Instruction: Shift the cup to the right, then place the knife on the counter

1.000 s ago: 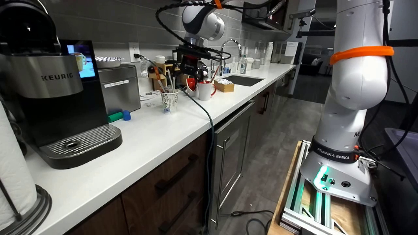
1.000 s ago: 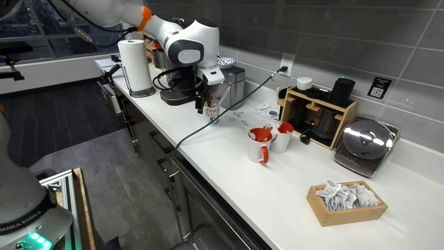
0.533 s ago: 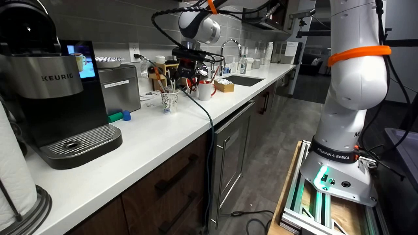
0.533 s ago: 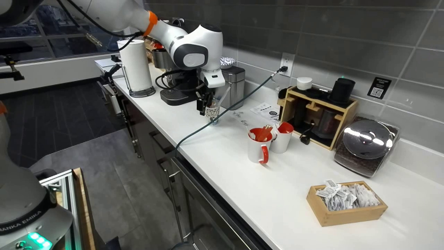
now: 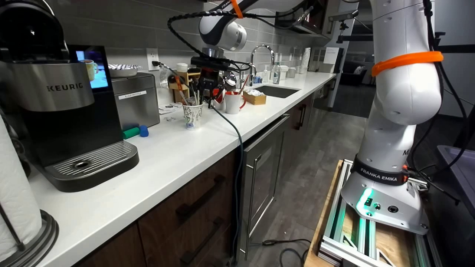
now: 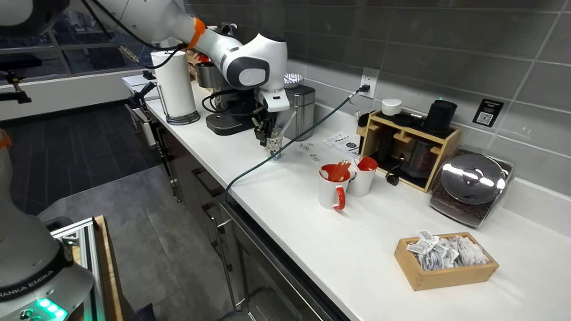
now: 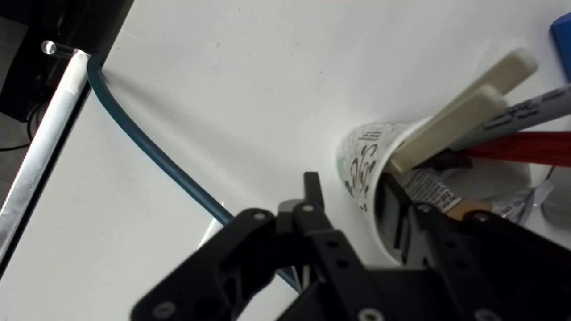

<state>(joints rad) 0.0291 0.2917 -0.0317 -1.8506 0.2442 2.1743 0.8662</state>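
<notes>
The cup, small and whitish with dark scrollwork [image 5: 193, 118] [image 6: 273, 144] [image 7: 359, 162], stands upright on the white counter [image 5: 167, 159] [image 6: 285, 205] [image 7: 232, 89]. My gripper [image 5: 206, 102] [image 6: 265, 136] [image 7: 352, 189] straddles its rim in the wrist view. One finger [image 7: 313, 189] is outside the wall with a gap, while its partner reaches inside the mouth. The jaws are partly apart, pinching nothing visible. Out of the cup lean pale flat sticks [image 7: 450, 129], a grey printed pen [image 7: 531, 113] and a red one [image 7: 531, 148]. Which pale piece is the knife, I cannot tell.
A dark cable [image 5: 235, 129] [image 6: 308, 132] [image 7: 178, 176] crosses the counter close by the gripper and over the front edge. Two red-lined mugs [image 6: 329, 194] [image 5: 232, 104] stand farther along. The coffee machine [image 5: 55, 126], a steel bin [image 6: 302, 111] and a packet box [image 6: 450, 277] are also there.
The gripper has shifted toward the cup and a little lower, and its jaws have drawn closer together. No movement of the cup or its contents is apparent.
</notes>
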